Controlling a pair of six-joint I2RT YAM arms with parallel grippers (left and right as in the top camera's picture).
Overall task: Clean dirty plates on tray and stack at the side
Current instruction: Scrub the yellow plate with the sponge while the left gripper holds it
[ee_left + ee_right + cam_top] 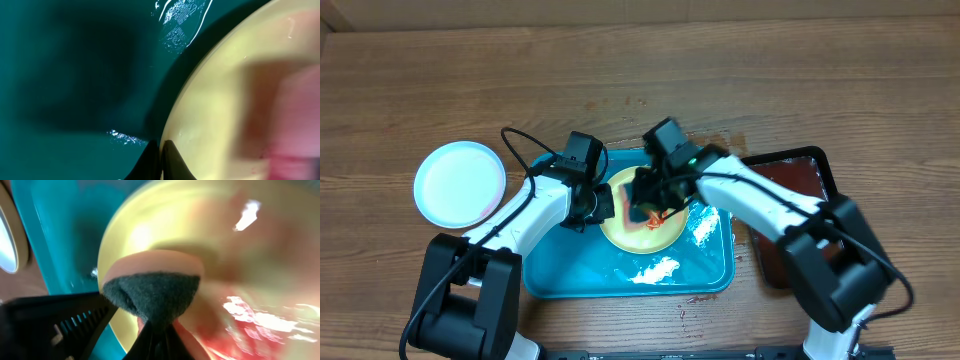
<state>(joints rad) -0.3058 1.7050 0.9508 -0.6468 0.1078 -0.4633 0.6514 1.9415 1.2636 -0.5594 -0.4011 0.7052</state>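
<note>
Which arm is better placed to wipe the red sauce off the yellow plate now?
Right. The right pincer holds the sponge over the yellow plate, beside the red sauce. The left pincer only grips the plate's rim.

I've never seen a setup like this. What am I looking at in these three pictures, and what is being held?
Two robot arms work at a wooden table. One picture looks down from above; the other two come from cameras on each wrist. A turquoise tray holds a yellow plate smeared red. The right arm's fingers hold a sponge on it; the left arm's fingers appear to pinch its rim. A pale blue plate lies left, a dark tray right.
</note>
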